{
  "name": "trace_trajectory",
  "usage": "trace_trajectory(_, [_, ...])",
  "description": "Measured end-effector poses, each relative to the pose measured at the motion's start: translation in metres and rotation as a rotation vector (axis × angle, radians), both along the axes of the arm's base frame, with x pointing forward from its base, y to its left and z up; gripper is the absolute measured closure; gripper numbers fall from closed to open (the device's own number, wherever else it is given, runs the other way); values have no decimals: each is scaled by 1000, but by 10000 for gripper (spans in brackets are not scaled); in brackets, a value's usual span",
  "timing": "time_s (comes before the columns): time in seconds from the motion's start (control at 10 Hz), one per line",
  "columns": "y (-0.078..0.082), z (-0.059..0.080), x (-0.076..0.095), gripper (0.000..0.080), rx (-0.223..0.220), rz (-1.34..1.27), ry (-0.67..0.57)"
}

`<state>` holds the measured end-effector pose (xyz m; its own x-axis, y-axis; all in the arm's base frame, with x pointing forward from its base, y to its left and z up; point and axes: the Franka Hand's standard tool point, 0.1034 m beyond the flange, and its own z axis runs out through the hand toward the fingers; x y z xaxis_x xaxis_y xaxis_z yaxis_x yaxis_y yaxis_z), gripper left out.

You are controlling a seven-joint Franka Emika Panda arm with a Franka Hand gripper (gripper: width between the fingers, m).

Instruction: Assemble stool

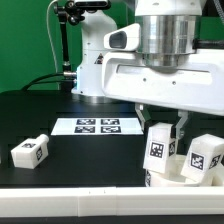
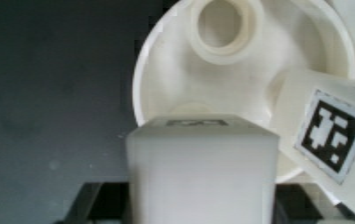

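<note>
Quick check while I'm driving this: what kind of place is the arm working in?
Most likely a robotics lab bench: a black table with a fixed marker board, a robot arm whose jaws hold a tagged leg, and a green backdrop behind.

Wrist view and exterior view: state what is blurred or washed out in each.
Wrist view: the near leg is soft and washed out; the seat glares. Exterior view: the whole image is slightly soft, the arm no more than the marker board.
</note>
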<state>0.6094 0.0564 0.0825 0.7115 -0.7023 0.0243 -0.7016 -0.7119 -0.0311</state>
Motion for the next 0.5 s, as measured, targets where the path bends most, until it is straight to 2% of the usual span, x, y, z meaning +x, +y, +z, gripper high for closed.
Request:
trace_trajectory(0.2, [0,0,0,462,19,-165,-2])
trace_trajectory(0.3, [-2,-1,1,462,54,-298,-19])
trace_trajectory(0.5, [-1,0,3,462,89,-507,-26])
